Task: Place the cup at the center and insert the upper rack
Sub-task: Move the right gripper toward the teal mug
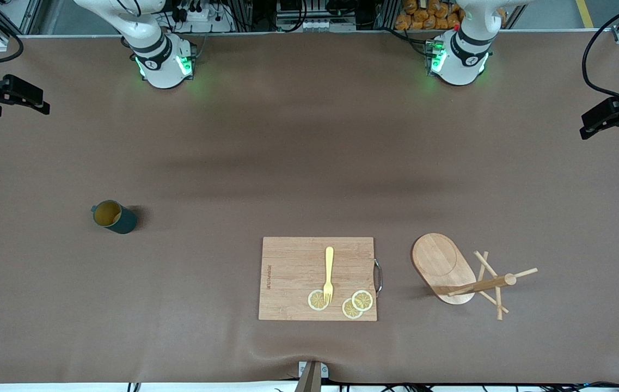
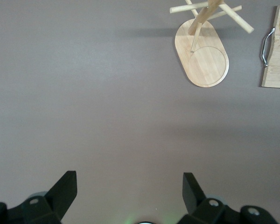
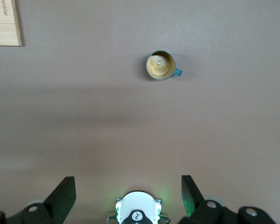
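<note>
While both the left gripper and right gripper hang open high above the table, the upper rack, standing near the tabletop's front edge, could topple if a peg gets knocked; the cup stands untouched.

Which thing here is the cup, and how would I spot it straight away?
Start from the wooden cutting board near the table's front edge and look toward the right arm's end of the table. The cup stands there alone on the bare brown mat, a little farther from the camera. It is the only dark teal thing, with a yellowish inside and a small side handle.
</note>
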